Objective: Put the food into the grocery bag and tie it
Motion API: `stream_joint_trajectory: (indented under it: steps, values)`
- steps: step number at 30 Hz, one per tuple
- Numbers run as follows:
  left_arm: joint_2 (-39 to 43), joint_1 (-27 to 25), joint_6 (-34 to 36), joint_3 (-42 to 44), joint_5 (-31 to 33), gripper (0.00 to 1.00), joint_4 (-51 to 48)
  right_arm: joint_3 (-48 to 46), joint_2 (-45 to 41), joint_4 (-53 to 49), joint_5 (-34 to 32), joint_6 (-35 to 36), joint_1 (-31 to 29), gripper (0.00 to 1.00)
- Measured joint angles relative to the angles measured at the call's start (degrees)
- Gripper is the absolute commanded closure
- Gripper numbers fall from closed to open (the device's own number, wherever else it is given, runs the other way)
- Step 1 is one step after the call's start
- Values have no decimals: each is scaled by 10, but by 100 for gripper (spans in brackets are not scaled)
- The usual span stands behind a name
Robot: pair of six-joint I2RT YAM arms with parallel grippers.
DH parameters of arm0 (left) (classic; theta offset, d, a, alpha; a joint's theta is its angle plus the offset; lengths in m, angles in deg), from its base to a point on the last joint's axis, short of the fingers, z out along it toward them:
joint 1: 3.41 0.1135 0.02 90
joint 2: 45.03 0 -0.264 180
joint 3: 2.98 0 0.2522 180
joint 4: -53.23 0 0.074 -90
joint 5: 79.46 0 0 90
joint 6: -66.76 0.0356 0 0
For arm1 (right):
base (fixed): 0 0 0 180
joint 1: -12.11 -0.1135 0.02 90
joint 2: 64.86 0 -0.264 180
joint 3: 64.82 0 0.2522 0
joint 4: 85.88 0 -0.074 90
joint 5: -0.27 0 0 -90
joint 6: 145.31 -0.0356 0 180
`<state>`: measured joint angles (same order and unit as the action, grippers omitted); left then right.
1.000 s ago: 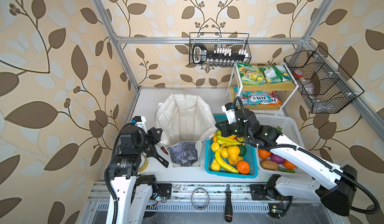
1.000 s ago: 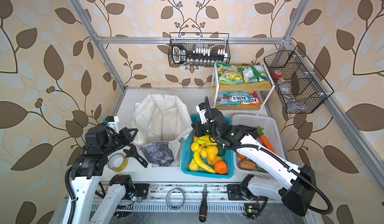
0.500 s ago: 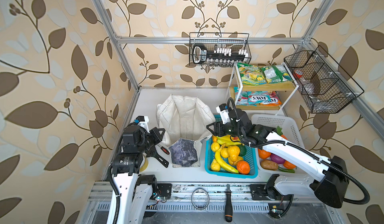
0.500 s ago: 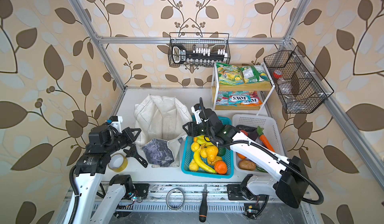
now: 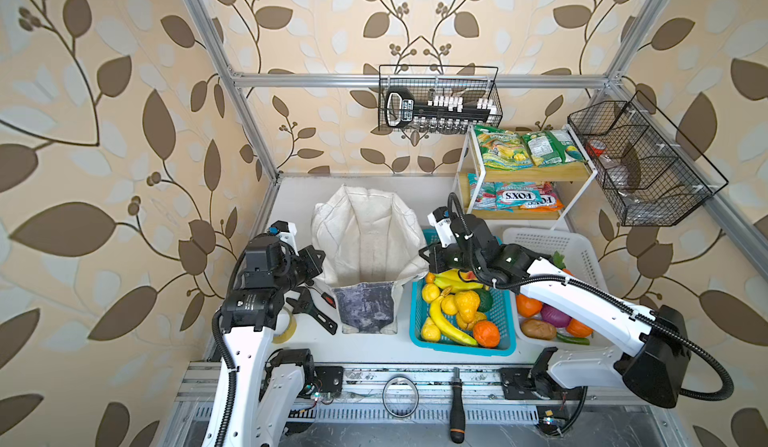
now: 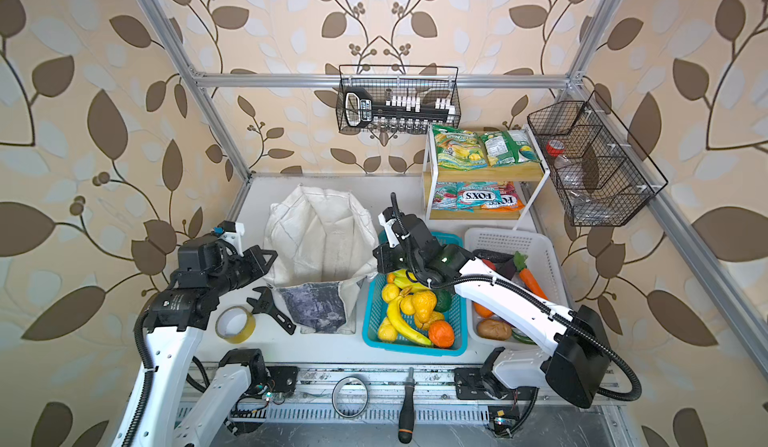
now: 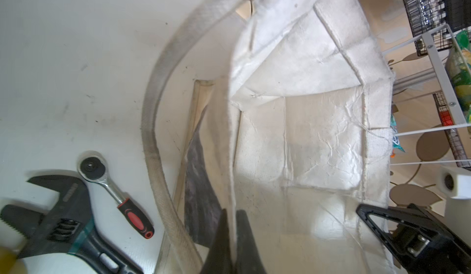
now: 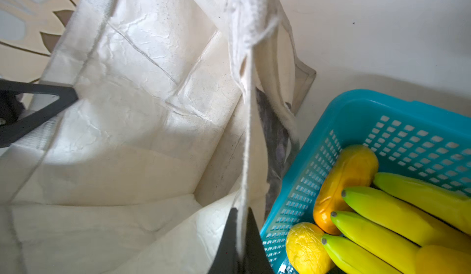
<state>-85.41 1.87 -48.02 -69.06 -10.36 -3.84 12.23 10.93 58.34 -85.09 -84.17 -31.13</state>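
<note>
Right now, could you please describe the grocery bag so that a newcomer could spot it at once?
On the white table, just left of the blue basket, stands the grocery bag. It is the only soft cloth thing there: off-white, mouth open, with a mottled grey-blue panel on its near face.

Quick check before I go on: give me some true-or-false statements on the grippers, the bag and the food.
1. The left gripper and the right gripper are each shut on the rim of the grocery bag. True.
2. The snack packets are in the bag. False: they lie on both shelves at the back right.
3. The wrist views show no food inside the bag. True.
4. The carrot lies in the blue basket. False: it lies in the white basket; the blue basket holds bananas and other fruit.
</note>
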Motion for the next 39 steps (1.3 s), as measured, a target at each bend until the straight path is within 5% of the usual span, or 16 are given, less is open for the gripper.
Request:
stream_joint_trajectory:
  steps: [11, 33, 36, 39]
  values:
    - [-1, -9, 35, -81, 72, 100, -67, 39, -32, -84, 24, 28, 50, 100]
    - [2, -3, 33, 7, -77, 100, -29, 83, 33, -111, -23, 25, -29, 92]
    - [2, -3, 32, 23, -86, 100, -11, 86, 32, -110, -28, 22, -28, 79]
    - [2, -3, 32, 33, -87, 100, -3, 86, 29, -109, -31, 23, -27, 47]
